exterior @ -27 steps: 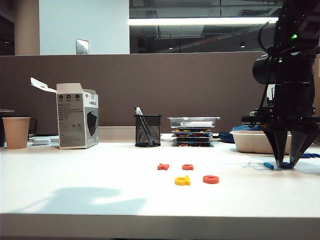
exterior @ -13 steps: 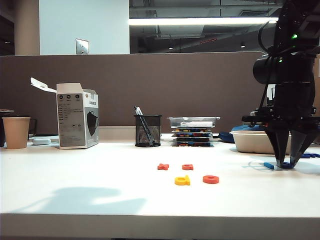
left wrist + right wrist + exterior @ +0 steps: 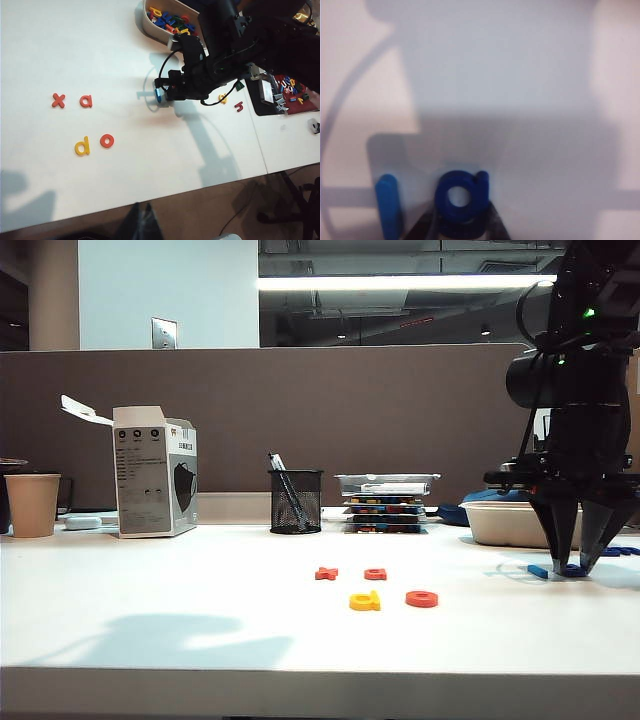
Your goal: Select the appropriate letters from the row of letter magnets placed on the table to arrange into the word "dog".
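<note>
From my right wrist view, the dark blue g [image 3: 460, 202] is blurred and cut off by the frame edge, right gripper [image 3: 461, 227] fingertips barely showing beside it. I can't see the left gripper. Beside the g, the light blue bar [image 3: 389, 205] is blurred too.

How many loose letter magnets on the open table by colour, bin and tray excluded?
Red or orange-red: 4, the x, the a, the o and one beyond the right arm
Yellow: 2, the d and one beyond the right arm
Dark blue: at least 2, the g, between the right gripper fingers at the table, and more to the right behind it
Light blue: 1, the bar beside the g
Total: at least 9
</note>
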{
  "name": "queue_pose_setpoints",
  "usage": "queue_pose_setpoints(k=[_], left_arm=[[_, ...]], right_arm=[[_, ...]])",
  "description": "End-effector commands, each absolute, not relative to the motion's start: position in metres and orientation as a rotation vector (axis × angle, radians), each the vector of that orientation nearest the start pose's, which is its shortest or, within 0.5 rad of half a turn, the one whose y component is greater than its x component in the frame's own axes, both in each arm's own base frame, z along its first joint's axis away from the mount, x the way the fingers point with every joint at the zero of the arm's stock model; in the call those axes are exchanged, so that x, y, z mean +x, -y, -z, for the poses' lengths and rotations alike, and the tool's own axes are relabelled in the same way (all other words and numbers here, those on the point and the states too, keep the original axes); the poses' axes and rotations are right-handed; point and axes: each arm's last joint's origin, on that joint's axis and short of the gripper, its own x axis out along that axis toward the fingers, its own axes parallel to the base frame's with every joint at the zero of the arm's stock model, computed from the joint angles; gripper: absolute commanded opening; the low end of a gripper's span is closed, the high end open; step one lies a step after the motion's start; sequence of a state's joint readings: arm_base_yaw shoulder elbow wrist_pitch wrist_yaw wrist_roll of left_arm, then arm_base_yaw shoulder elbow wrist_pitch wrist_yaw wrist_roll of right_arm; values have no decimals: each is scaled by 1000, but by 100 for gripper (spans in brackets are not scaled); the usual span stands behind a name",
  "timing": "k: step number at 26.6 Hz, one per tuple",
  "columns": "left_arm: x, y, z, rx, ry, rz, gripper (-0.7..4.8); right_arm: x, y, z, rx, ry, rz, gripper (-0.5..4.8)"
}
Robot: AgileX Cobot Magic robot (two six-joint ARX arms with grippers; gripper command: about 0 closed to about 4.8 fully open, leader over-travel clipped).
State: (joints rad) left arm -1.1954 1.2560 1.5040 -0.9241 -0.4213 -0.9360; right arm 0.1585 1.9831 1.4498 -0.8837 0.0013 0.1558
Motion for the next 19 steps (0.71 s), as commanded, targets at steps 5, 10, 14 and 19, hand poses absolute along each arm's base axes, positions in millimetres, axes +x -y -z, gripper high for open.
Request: queue_pose_setpoints(k=[5,10,14,19], left_arm=[[97,213,-416,-381,-749,447,-5],[97,213,-416,-381,-749,447,-5],[97,213,-416,-381,-749,447,-5],[97,213,-416,-381,-749,447,-5]], right_arm=[[367,-59,-185,13,-1448,-15,84],[361,-58,-200,23,-1423,-13,84],[355,-58,-212,44,-1413,-2,84],[345,-61,-221,59,-1438,8,84]])
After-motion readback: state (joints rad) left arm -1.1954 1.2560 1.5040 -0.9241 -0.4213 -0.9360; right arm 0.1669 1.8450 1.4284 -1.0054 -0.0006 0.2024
